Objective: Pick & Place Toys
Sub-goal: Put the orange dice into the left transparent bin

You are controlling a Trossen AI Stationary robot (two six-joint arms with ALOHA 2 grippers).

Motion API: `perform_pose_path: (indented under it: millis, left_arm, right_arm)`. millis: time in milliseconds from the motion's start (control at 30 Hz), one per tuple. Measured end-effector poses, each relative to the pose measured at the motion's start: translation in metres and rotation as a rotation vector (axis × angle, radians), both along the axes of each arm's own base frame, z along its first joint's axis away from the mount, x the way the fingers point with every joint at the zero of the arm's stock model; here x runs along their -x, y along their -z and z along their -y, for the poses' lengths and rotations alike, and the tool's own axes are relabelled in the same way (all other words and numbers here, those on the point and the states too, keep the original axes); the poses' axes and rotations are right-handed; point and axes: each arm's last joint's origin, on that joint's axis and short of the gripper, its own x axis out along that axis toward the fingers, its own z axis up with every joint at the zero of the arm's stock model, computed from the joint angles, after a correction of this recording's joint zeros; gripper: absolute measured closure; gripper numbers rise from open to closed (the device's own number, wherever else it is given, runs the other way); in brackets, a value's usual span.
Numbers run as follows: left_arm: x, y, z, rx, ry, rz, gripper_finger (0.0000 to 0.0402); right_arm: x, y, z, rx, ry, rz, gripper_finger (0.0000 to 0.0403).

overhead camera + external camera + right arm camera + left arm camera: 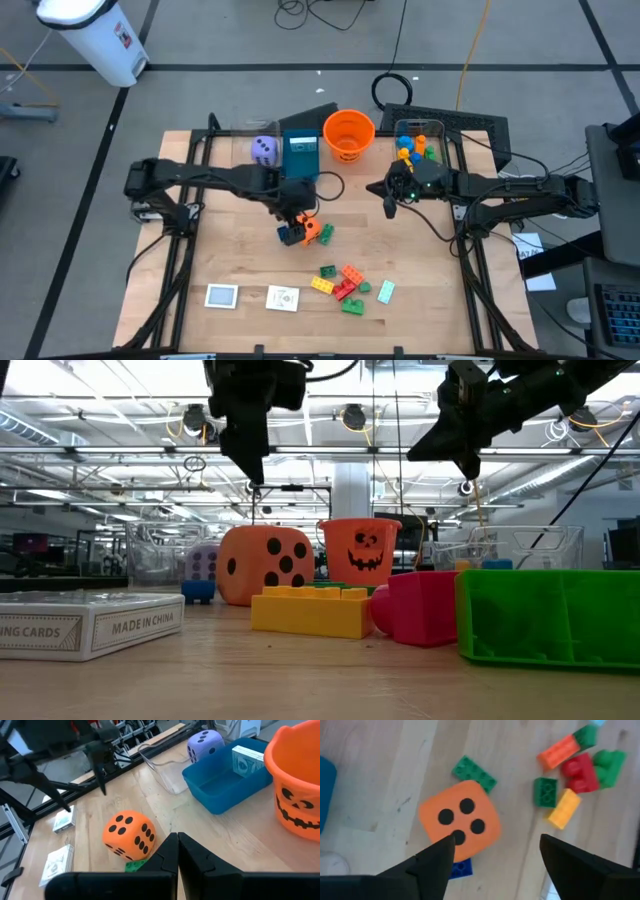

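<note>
An orange die (312,229) (460,820) lies on the wooden table near its middle, between a blue brick (461,867) and a green brick (475,772). My left gripper (497,852) (250,470) hangs open above the die, pointing steeply down, clear of it. More bricks (345,284) in red, yellow, green and orange lie toward the near edge. Two white card packs lie to their left. A purple die (264,150) sits at the back. My right gripper (390,205) (177,851) waits shut, in the air right of the middle.
An orange bucket (348,133) stands at the far middle, with a teal box (300,155) to its left holding a card pack. A clear bin (418,145) with several bricks sits at the far right. Another clear bin (167,770) holds the purple die.
</note>
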Motion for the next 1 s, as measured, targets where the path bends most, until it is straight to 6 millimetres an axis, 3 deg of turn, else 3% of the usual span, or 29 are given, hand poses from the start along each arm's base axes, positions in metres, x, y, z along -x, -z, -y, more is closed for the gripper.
perform_pose_path:
  millis: [133,467,733,933,1000]
  left_arm:
    - [-0.002,0.007,-0.006,-0.035,0.065,-0.024,0.0079]
    - [-0.001,0.003,-0.012,-0.032,0.036,-0.005,0.0073]
    - [-0.002,0.002,-0.012,-0.076,0.134,0.022,0.0069]
    - [-0.001,0.002,-0.007,-0.137,0.268,0.032,0.0011]
    - [-0.001,0.002,-0.006,-0.158,0.311,0.037,0.0009]
  right_arm:
    - [0.001,0.002,0.0,-0.004,0.0,-0.021,0.0403]
    - [0.001,0.002,0.0,-0.018,0.006,-0.015,0.0403]
    - [0.001,0.002,0.0,-0.017,0.006,-0.016,0.0403]
    - [0.001,0.002,0.001,0.01,0.009,-0.025,0.0403]
    - [0.002,0.003,0.002,0.02,0.043,-0.042,0.0403]
